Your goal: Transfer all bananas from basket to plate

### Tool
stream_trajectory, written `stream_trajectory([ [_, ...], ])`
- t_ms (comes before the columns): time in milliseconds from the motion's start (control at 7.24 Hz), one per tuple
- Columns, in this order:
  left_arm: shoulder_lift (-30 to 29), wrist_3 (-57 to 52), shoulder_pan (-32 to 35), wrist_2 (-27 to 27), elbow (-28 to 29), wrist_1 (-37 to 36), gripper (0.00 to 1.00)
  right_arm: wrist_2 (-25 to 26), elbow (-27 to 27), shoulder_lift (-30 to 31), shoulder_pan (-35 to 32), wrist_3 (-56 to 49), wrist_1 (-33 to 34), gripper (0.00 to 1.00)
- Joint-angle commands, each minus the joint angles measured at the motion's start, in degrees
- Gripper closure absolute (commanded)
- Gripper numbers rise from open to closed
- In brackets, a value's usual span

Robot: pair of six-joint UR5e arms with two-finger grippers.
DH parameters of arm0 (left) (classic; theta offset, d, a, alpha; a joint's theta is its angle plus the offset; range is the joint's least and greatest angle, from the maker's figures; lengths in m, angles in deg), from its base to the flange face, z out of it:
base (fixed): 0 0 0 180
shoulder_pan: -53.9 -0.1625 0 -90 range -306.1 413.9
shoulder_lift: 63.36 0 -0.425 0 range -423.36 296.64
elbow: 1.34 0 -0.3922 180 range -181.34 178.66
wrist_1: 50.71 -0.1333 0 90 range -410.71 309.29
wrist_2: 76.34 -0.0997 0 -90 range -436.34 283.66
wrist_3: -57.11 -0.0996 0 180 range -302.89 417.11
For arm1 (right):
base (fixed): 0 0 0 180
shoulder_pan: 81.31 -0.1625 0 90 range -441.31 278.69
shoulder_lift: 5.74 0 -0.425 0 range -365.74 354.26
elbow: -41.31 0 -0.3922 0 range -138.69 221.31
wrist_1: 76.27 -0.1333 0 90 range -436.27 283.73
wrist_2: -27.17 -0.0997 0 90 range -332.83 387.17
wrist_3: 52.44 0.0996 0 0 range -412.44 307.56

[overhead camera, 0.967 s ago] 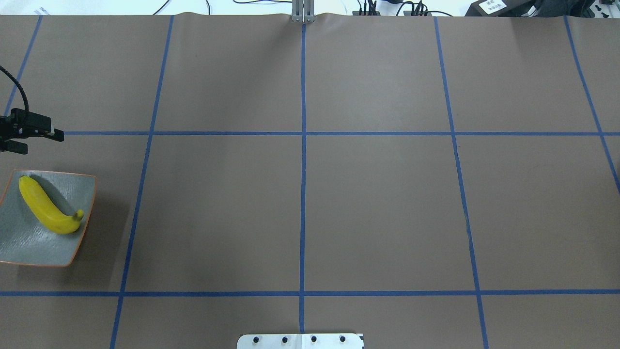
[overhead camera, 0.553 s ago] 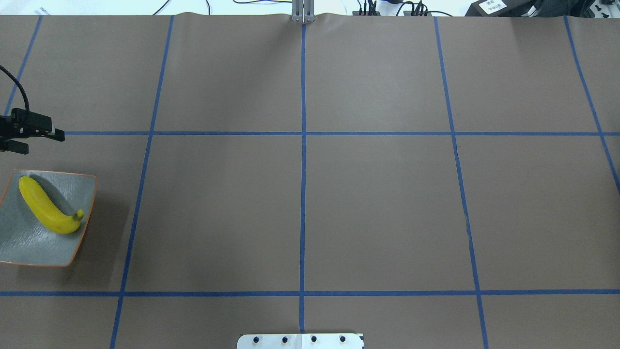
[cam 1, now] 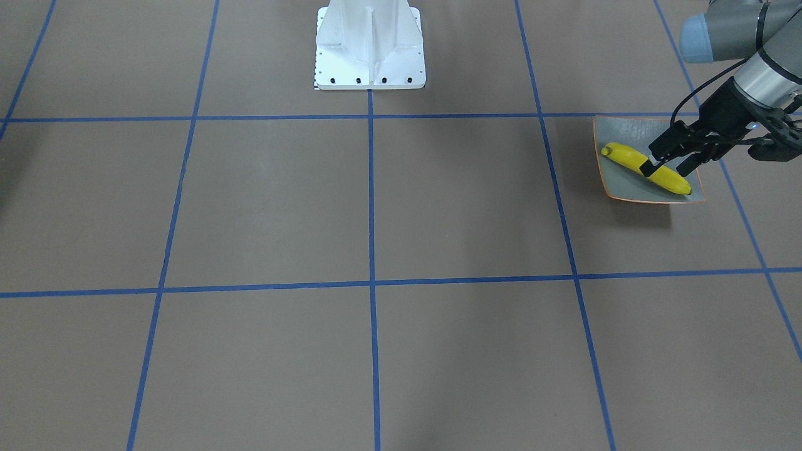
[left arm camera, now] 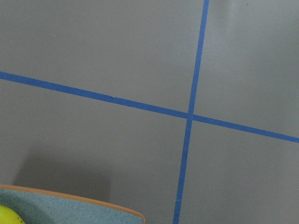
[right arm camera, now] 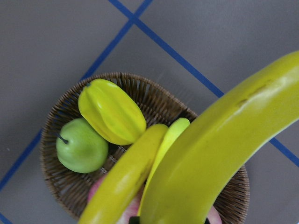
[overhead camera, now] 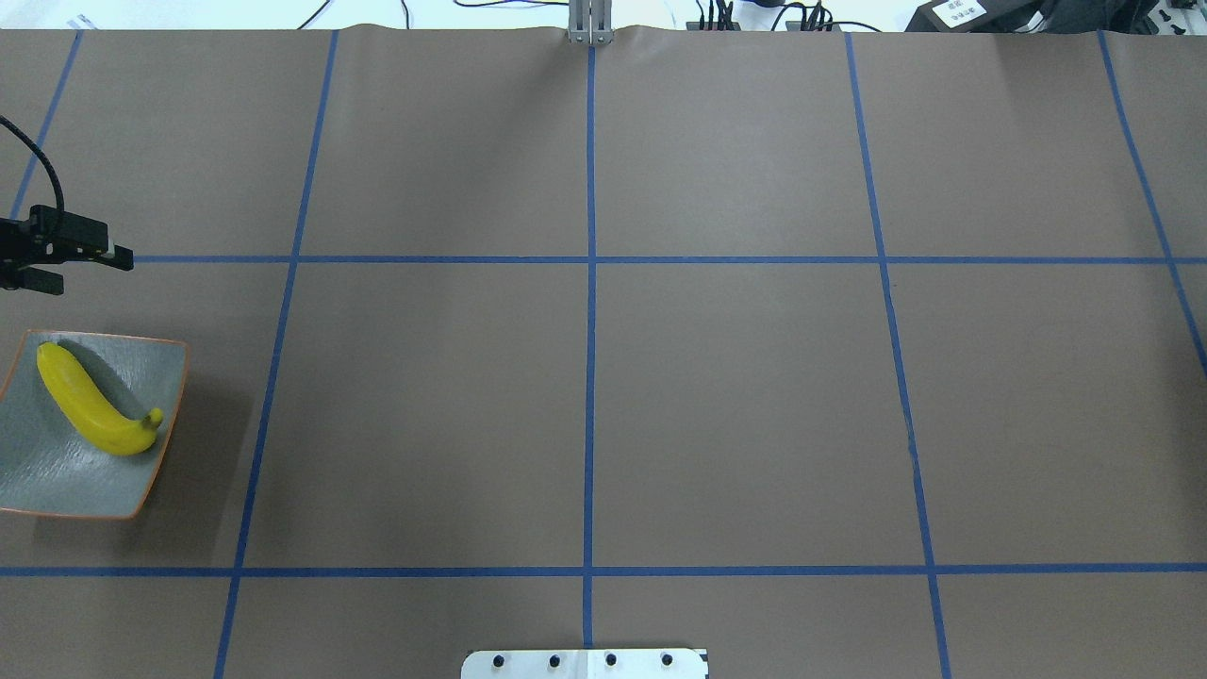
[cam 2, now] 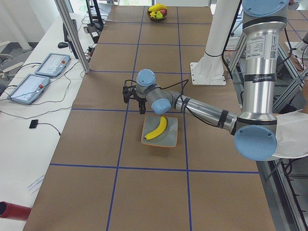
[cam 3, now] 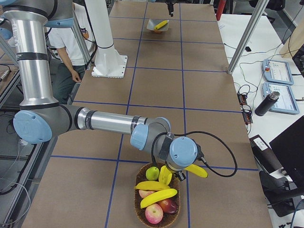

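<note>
Plate: A square grey-green plate (overhead camera: 57, 476) with a thin orange rim sits at the table's end on the robot's left, inside one taped square.
On the plate: A single yellow banana (overhead camera: 90, 405) lies diagonally across the glaze, its stem end near the edge that faces the table's middle.
Left gripper: The left gripper (cam 1: 669, 169) hangs just past the plate's far edge in the overhead view. Its fingers are spread apart with nothing between them, and it is clear of the fruit.
Basket: A round wicker basket (right arm camera: 56, 177) stands at the opposite end, on the robot's right.
In the basket: Two bananas (cam 3: 159, 197) lie across the top of the pile. Beside them are a green apple (right arm camera: 81, 145) and a star fruit (right arm camera: 111, 112), with red apples (cam 3: 154, 213) underneath.
Raised banana: A raised banana (right arm camera: 219, 154) fills the right wrist camera, above the basket. In the side view it juts out past the basket's rim.
Right gripper: The right gripper (cam 3: 179, 175) is tucked under its wrist directly over the basket. Its fingers are clamped on the raised banana.
Table: The brown-covered table (overhead camera: 735, 405) is ruled with blue tape lines (overhead camera: 590, 377).
</note>
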State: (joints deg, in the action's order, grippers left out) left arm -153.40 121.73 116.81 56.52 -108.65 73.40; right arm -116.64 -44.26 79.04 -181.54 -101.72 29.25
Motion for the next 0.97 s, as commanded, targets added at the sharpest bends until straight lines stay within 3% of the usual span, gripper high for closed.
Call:
stream_trajectory([
  [0,-5.8,7.1,-0.1,0.1,1.1,-0.2,0.0,-7.8,-9.6,0.6,7.7,13.0,0.3,1.0],
  [276,-12.8,12.0,-0.2,0.2,5.0,-0.2,0.0,-11.6,-21.4,-0.2,17.0,30.7,-0.3,1.0],
  [414,-16.6,14.5,-0.3,0.2,7.1,-0.2,0.0,-12.0,-24.6,-2.1,22.8,40.5,-4.3,1.0],
  [829,-24.9,17.3,-2.2,5.8,10.7,0.6,0.0,-10.7,-23.8,-14.3,39.9,69.7,-21.7,1.0],
])
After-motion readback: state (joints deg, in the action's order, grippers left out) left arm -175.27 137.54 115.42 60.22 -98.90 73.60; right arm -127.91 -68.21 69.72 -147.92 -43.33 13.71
